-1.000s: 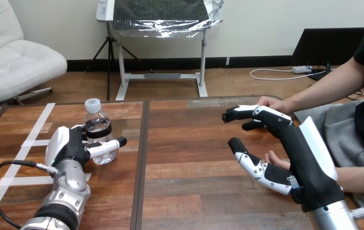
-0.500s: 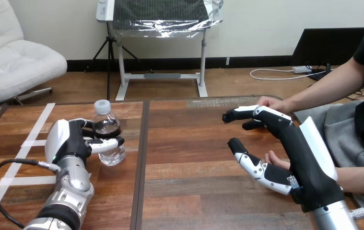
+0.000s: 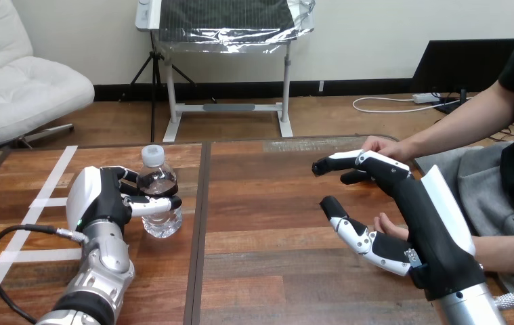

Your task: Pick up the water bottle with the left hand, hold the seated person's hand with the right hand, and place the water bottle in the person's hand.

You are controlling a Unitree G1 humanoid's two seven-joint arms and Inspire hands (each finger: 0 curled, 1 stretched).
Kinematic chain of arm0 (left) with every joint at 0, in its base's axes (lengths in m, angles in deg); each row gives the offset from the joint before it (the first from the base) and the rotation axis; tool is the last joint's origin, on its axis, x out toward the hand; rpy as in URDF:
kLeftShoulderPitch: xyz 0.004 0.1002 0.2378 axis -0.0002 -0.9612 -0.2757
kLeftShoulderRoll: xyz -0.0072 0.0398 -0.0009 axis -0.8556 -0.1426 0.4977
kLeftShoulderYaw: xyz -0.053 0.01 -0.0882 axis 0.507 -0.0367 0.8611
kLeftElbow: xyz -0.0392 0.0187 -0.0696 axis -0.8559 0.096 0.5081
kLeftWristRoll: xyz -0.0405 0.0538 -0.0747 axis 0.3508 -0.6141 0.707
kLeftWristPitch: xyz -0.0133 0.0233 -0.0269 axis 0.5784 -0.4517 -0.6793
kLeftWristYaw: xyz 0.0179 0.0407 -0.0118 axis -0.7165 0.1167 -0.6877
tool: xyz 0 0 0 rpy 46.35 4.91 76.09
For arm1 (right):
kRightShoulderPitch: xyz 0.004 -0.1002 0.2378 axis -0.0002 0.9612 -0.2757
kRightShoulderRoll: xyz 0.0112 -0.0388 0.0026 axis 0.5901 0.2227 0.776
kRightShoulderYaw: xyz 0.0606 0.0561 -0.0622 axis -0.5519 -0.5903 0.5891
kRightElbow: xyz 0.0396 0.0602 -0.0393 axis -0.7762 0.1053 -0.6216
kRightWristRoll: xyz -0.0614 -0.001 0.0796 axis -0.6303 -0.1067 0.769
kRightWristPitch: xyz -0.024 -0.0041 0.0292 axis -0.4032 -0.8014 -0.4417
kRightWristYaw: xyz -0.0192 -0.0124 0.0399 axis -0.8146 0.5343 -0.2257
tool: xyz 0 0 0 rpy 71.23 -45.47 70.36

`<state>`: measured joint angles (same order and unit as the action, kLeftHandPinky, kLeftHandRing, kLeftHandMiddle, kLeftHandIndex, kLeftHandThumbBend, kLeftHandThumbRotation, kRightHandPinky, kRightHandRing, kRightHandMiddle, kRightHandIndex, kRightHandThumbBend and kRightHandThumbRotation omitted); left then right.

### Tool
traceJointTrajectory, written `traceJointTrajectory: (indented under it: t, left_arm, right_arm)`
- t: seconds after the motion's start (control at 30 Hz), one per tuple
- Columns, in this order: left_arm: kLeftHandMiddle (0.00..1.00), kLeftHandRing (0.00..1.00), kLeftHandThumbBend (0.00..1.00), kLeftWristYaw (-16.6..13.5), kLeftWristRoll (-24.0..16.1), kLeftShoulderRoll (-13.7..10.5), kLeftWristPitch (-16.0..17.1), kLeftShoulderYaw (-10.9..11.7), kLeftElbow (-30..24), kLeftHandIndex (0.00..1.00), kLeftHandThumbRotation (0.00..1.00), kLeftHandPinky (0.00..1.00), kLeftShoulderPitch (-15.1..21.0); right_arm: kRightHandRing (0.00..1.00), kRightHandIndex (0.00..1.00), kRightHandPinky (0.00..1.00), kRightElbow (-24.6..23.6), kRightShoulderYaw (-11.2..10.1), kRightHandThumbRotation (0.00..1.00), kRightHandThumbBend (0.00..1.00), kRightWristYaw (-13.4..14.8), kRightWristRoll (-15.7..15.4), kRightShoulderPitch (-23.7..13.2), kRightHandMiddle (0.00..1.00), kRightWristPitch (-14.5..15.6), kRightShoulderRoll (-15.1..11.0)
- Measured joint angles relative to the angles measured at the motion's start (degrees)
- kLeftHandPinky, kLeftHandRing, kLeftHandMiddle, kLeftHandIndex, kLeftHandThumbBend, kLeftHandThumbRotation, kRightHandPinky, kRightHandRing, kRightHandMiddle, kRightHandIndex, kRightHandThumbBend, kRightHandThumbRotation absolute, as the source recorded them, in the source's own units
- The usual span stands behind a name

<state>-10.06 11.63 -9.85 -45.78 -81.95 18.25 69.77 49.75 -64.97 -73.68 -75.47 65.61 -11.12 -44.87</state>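
The clear, white-capped water bottle (image 3: 164, 220) stands upright at the left of the wooden table (image 3: 267, 203). The left hand (image 3: 105, 200) is curled around its dark band. At the right, the right hand (image 3: 430, 223) is spread over the person's hand (image 3: 386, 223), not clasping it. White tape strips (image 3: 47, 202) mark the table's left end.

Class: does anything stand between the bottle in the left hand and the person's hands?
Nothing lies on the wooden table between the clear plastic water bottle and the person's lower hand, except the robot's right hand beside it.
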Motion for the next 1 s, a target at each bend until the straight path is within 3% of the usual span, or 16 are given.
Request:
traceJointTrajectory:
  t: [1.0]
  left_arm:
    - [0.48,0.45,0.64,-3.88,0.27,0.61,3.68,0.43,0.53,0.52,0.0,0.42,-1.48]
  right_arm:
    - [0.74,0.63,0.68,0.01,0.0,0.0,0.36,-0.11,0.04,-0.01,0.7,0.0,0.0]
